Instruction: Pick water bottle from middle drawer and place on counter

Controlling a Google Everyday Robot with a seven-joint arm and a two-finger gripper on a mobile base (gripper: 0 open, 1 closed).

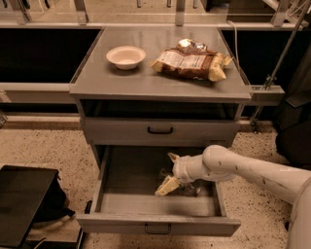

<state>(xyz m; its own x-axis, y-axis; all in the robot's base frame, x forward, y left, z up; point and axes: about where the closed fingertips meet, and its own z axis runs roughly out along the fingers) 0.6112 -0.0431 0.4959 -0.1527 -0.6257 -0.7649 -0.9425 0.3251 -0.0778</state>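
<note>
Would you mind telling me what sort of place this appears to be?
Probably a robotics lab or test area, not a home: a grey metal drawer cabinet with a plain counter, a speckled hard floor, and metal frame posts behind. The robot's gripper reaches into the open drawer.

The water bottle (189,188), clear plastic, lies on its side on the floor of the middle drawer (131,182), towards its right. The drawer is pulled fully out. The pincer (170,171) hangs spread-fingered just beside the bottle. Above, the grey counter (146,80) sits flat.
</note>
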